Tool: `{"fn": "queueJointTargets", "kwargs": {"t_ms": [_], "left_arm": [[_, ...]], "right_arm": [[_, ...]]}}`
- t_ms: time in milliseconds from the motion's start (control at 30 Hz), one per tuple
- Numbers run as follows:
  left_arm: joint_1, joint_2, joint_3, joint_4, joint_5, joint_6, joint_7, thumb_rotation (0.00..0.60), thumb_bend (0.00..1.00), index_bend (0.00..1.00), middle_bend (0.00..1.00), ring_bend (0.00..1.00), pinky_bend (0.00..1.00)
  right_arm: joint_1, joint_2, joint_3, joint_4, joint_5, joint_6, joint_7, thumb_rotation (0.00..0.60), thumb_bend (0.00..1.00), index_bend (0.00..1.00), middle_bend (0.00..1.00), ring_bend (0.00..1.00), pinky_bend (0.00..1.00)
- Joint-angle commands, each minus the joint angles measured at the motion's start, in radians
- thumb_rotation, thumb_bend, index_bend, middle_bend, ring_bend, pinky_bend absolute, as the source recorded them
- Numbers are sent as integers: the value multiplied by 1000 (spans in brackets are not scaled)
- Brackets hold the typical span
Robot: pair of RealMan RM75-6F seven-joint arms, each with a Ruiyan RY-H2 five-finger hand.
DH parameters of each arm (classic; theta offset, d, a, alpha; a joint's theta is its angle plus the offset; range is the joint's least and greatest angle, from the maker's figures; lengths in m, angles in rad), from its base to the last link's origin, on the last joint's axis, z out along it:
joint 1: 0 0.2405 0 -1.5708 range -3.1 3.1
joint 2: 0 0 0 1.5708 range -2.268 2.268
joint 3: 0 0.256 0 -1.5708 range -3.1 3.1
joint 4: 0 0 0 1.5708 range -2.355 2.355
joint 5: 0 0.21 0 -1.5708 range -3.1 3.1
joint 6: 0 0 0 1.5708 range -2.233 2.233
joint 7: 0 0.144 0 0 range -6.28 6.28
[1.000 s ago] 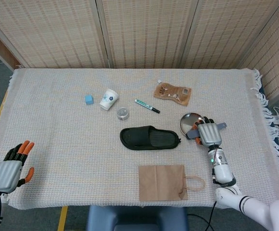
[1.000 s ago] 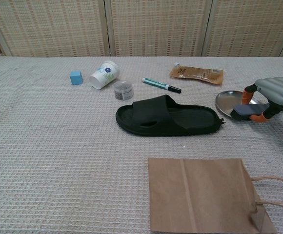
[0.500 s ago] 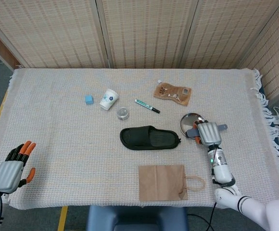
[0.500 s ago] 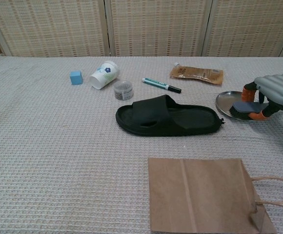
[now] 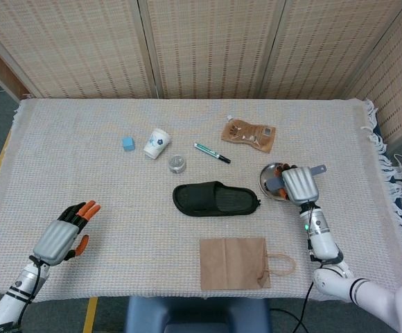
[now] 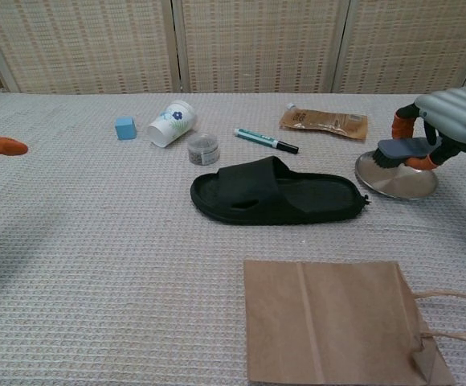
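Brown paper bag [image 6: 329, 322] lies nearest on the bench [image 5: 104, 187], with the black slipper [image 6: 277, 193] just beyond it. The left robot hand [image 5: 64, 236] hovers over the near left edge, fingers spread and holding nothing. Farther right, the right robot hand [image 6: 446, 121] grips a dark brush [image 6: 403, 150] over the steel plate [image 6: 398, 181], the bristles near the plate's rim.

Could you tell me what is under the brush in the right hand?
The metal dish lies under the brush, which the right hand holds over its far rim. Whether the bristles touch the dish is unclear, and the hand hides part of the brush.
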Motion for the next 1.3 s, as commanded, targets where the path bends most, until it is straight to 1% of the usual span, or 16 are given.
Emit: {"fn": "queueJointTargets", "kwargs": {"t_ms": [33,133,200,300,467,667,767,1067,1300], "left_arm": [[-111,-35,-29,-44,-11,-134,36,600,606,0,0,0,100],[-175,-75,-44,-39,-33,-217,47,600,605,0,0,0,99],[-203,-108,-53,-26,-64,-259,107,600,605,0,0,0,99],[-229,-165,-63,-12,-109,-288,196,600,603,0,0,0,92],[-278,-251,-85,28,-165,-322,267,600,604,0,0,0,83],[-339,-329,-111,104,-220,-366,284,600,602,0,0,0,78],[-358,-349,-115,128,-233,-369,294,600,602,0,0,0,78],[-401,-395,-112,164,-246,-378,270,600,633,0,0,0,78],[-436,-442,-112,210,-262,-402,244,600,633,0,0,0,78]], "right_arm": [[5,17,8,-20,12,-12,-7,600,359,845,609,521,706],[10,36,4,-43,13,-32,-10,600,359,840,609,521,709],[12,39,-4,-54,4,-31,-10,600,359,837,609,521,709],[17,37,-17,-62,-14,-32,-11,600,359,838,609,521,709],[34,22,-20,-49,-21,-41,-17,600,360,839,609,521,709],[46,21,-15,-43,-19,-53,-1,600,361,839,609,521,709],[49,27,-17,-47,-22,-56,5,600,360,839,609,521,709],[63,11,-40,-24,-32,-87,4,600,376,839,609,521,709],[82,-12,-43,-10,-37,-99,-3,600,388,839,609,521,711]]}}
